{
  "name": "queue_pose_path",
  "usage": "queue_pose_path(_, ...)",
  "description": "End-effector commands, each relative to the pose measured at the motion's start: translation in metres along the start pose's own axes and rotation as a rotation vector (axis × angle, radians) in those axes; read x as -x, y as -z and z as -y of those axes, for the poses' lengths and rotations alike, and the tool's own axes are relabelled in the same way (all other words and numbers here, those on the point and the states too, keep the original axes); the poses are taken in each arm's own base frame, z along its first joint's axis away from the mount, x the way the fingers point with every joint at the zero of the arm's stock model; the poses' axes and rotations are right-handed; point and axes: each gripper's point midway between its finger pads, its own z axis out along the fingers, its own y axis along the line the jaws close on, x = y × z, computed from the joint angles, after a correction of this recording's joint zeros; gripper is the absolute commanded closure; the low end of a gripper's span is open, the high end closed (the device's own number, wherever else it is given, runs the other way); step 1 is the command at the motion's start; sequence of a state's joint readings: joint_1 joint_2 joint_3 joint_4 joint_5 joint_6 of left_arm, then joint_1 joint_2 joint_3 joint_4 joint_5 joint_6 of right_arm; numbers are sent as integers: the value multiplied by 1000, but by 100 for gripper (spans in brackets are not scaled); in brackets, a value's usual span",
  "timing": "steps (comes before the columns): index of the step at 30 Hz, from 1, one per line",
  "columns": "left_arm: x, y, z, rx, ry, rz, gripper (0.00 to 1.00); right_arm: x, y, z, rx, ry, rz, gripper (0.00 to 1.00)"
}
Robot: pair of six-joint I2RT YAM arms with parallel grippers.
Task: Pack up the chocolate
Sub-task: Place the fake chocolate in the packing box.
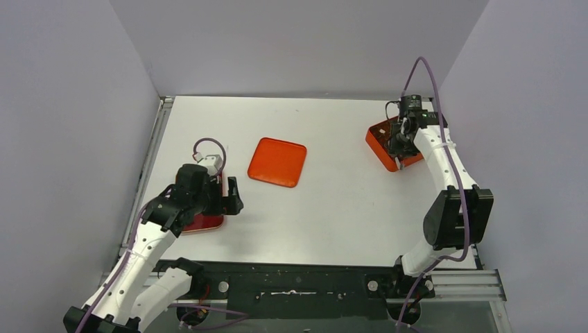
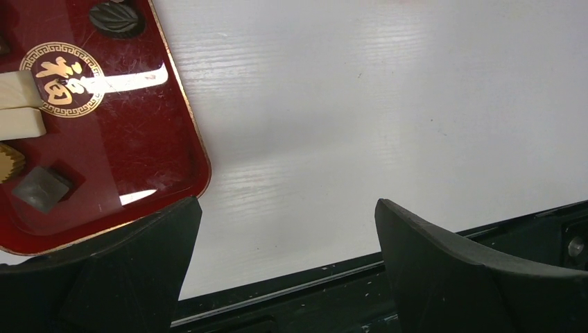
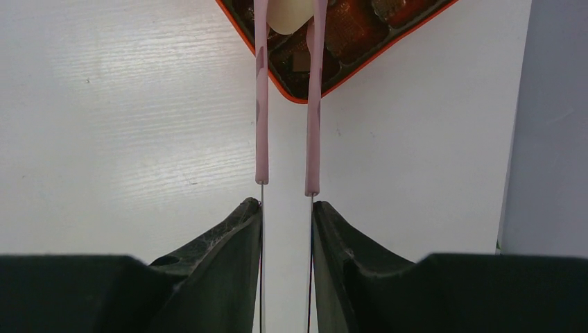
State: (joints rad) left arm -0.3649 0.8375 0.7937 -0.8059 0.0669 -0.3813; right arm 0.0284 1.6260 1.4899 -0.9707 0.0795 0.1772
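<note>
My right gripper (image 3: 286, 205) is shut on the pink tongs (image 3: 261, 104). The tong tips reach into the orange box (image 3: 360, 62), and a pale cream chocolate piece (image 3: 288, 14) sits between them, above several dark compartments (image 3: 340, 31) in the box. In the top view my right gripper (image 1: 399, 147) hangs over the box (image 1: 378, 142) at the far right. My left gripper (image 2: 288, 229) is open and empty beside the dark red tray (image 2: 139, 139), which holds cream pieces (image 2: 17, 90), a dark leaf-shaped piece (image 2: 114, 17) and a grey-brown square (image 2: 41, 187).
The flat orange square lid (image 1: 277, 161) lies on the white table between the red tray (image 1: 208, 223) and the box. Grey walls close in the table on the left, back and right. The table's black near edge (image 2: 277, 291) lies just below my left fingers.
</note>
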Motion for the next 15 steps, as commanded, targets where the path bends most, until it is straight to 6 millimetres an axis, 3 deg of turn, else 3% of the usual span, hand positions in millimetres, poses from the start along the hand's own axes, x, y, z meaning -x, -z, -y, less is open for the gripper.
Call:
queue_pose_path(1,19,15,5,-28,-66,90,3,26,-5,15,-58,-47,77,71)
queue_pose_path(5,21,17,6,-38,-68,119,3,28,-14,27,-76,-79,74,70)
queue_pose_path(15,23,20,3,-23,-67,145,3,37,-23,29,-81,-79,77,66)
